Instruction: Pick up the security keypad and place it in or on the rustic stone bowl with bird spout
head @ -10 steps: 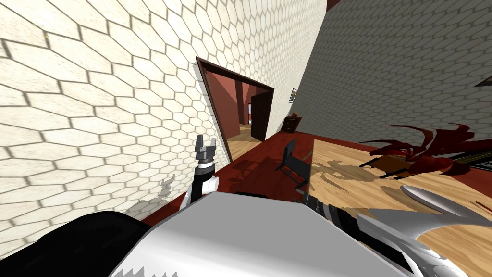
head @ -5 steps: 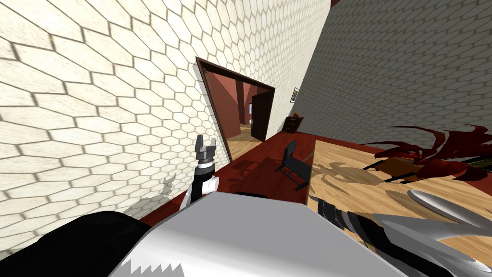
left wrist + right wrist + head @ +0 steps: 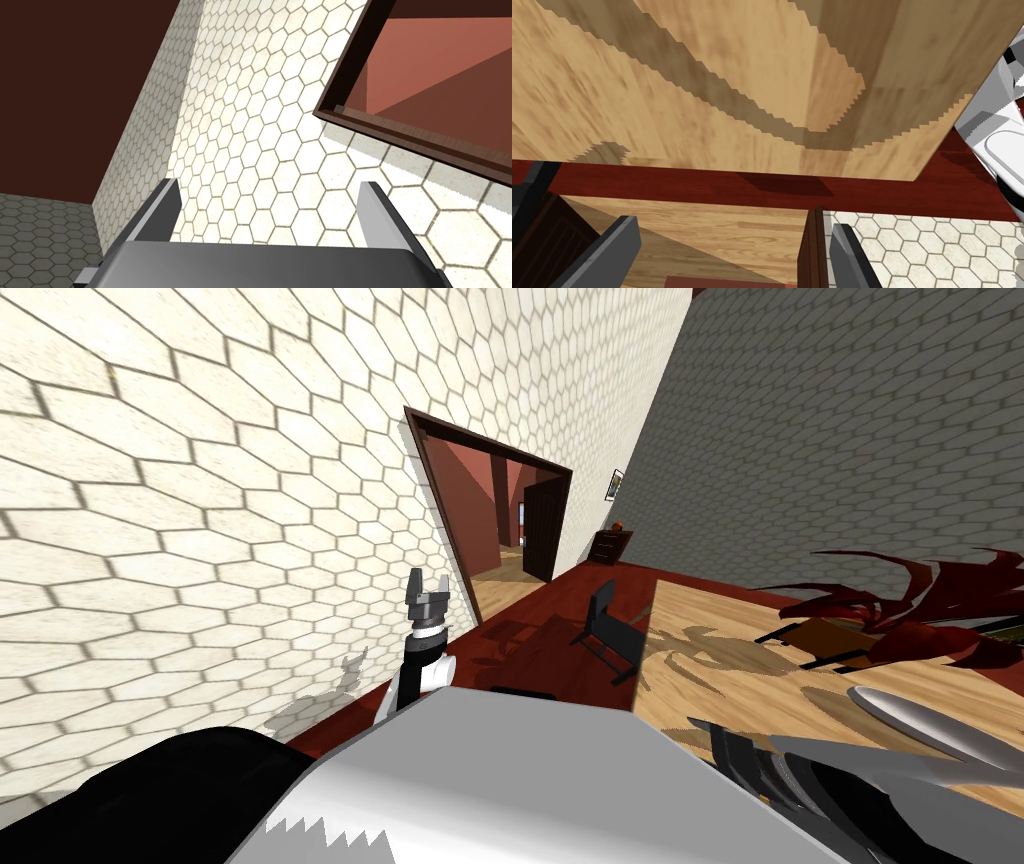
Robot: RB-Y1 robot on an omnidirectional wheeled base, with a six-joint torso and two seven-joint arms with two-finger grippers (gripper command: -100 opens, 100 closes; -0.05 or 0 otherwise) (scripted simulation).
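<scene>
Right wrist view: right claw (image 3: 733,224) apart by wooden table (image 3: 712,75); left claw (image 3: 271,184) likewise apart.

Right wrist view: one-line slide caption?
Open right gripper pointed at the wooden table and the dark red floor beside it.

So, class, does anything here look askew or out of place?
Nothing stands out. The dark chair beside the wooden table looks tilted, but the whole head view shares that slant, so it is the camera's.
</scene>
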